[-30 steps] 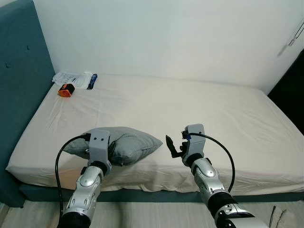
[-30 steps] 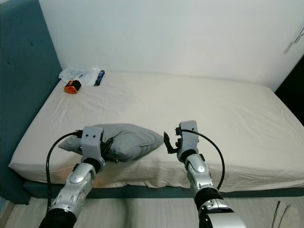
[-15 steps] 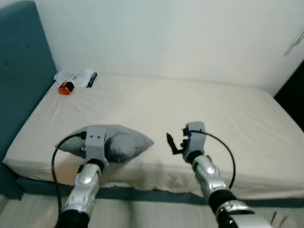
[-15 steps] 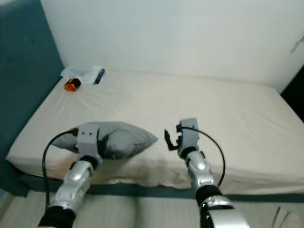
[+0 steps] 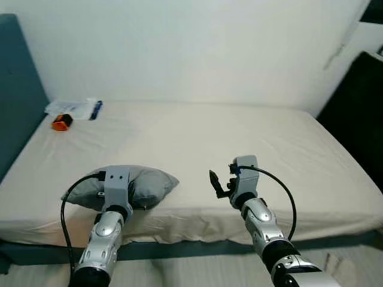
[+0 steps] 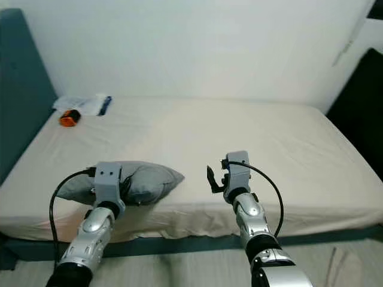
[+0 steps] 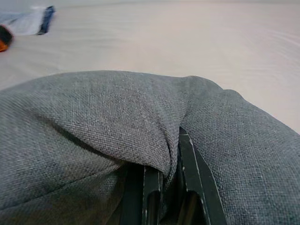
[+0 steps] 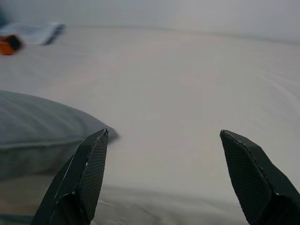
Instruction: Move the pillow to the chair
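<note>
Grey fabric pillow (image 5: 140, 184) is being pinched by the closed left gripper (image 7: 169, 180) near the cream bed's (image 5: 251, 137) front edge, at 8 o'clock; the right gripper (image 8: 164, 176) is being held spread over open sheet. The camera view has been shifted rightward since earlier.

Right pincer (image 8: 164, 178) gapes wide above the bed (image 8: 187, 93), grey pillow (image 8: 37, 131) beside.

Plump grey pillow (image 5: 146, 184) pinched at bed's (image 5: 251, 137) front edge.

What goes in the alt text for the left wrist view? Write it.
Close-up of a grey pillow pinched in the left hand, fabric bunched over its black fingers. Behind lies the beige bed.
</note>
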Controlling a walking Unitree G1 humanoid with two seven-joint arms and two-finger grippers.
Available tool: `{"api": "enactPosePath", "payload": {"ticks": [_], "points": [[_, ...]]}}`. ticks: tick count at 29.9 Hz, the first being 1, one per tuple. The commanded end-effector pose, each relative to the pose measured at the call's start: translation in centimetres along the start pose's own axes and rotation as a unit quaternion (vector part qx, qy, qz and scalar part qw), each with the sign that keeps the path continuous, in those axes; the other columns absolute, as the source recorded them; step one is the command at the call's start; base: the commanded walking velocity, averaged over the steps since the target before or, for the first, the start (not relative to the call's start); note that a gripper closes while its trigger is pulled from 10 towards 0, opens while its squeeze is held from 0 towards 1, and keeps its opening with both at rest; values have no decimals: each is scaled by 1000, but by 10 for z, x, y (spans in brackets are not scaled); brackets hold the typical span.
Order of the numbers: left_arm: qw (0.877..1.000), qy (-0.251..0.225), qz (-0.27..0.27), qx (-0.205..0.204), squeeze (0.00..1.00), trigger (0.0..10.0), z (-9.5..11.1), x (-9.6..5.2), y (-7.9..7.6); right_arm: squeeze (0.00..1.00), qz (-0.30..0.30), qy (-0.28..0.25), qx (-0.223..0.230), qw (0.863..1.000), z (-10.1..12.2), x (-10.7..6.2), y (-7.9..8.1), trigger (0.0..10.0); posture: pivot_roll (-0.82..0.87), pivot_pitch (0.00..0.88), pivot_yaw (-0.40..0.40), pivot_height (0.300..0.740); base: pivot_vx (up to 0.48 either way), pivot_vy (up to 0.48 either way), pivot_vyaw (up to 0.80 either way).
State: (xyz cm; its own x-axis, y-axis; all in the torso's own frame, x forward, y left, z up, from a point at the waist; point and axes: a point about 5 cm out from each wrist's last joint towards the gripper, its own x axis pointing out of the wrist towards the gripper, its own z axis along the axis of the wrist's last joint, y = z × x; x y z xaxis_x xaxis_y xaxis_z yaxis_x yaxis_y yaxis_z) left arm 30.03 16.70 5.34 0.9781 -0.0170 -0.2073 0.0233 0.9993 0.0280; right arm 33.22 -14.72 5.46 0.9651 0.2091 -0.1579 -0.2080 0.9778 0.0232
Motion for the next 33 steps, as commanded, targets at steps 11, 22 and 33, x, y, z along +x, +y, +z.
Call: {"api": "enactPosePath", "payload": {"ticks": [11, 22, 33], "points": [[1000, -9, 14, 12, 0, 10000, 1, 0, 3, 0, -22, 12, -11, 1000, -1, -1, -10, 10000, 54, 0, -114, 740, 0, 0, -800], [979, -90, -74, -167, 0, 10000, 35, 0, -19, 0, -19, 1, -15, 1000, 7, 2, -11, 10000, 50, 0, -139, 740, 0, 0, -800], [913, -153, -279, -254, 0, 10000, 72, -23, -23, 0, -10, -6, -22, 1000, 14, 6, -12, 10000, 44, 0, -149, 740, 0, 0, -800]]}}
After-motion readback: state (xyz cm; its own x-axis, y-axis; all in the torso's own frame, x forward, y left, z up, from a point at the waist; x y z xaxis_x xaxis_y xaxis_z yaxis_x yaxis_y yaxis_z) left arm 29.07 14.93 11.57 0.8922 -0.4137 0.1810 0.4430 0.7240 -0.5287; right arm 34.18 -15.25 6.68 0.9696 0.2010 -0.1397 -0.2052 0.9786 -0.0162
